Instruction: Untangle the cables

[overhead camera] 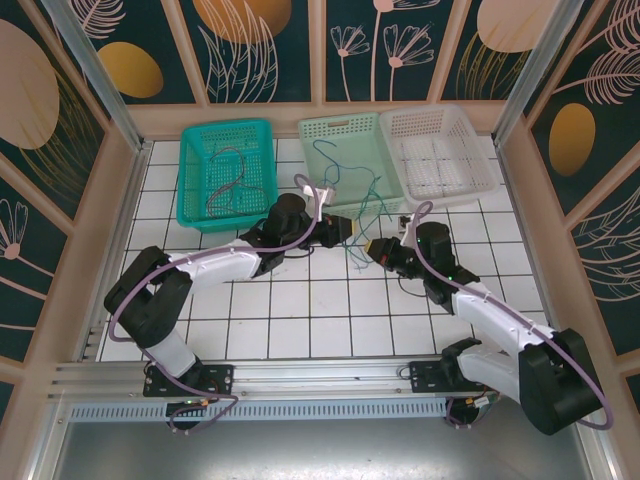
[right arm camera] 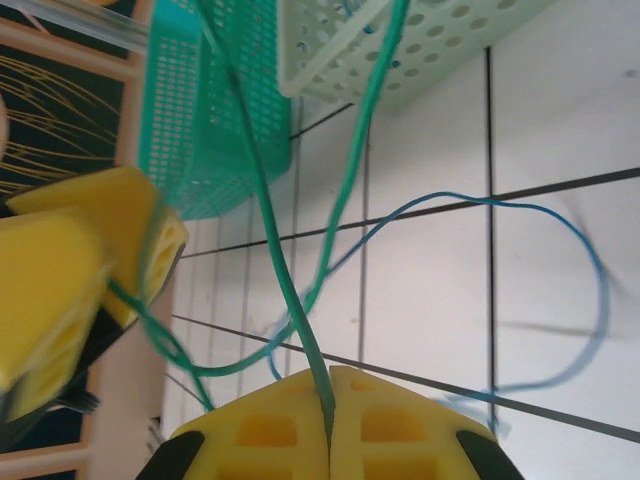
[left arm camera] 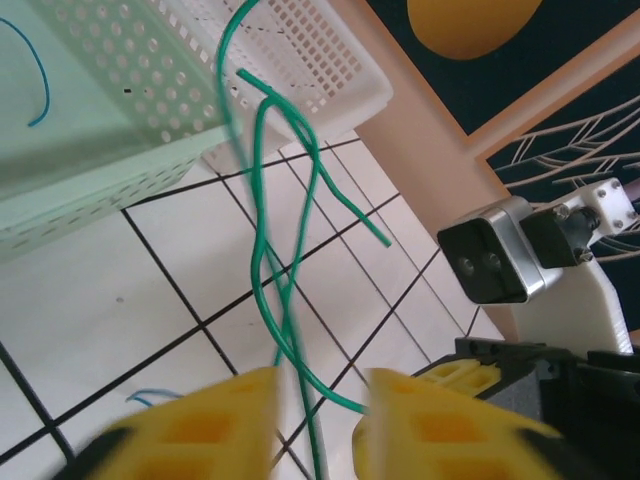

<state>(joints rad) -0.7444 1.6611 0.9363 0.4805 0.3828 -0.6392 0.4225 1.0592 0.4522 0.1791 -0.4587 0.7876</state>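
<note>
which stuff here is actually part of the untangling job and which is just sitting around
In the job: green cable, pinched in the shut right gripper and passing through the open left gripper; blue cable looping over the tiles; pink cable in the teal basket.
Just around, it seems: mint basket; white basket.

Overhead camera looks down; close wrist cameras share green cable (left arm camera: pixel 256 265).

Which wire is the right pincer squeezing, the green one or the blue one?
The green wire. It runs straight into the shut right pincer. The blue wire just loops loose on the white tiles.
</note>
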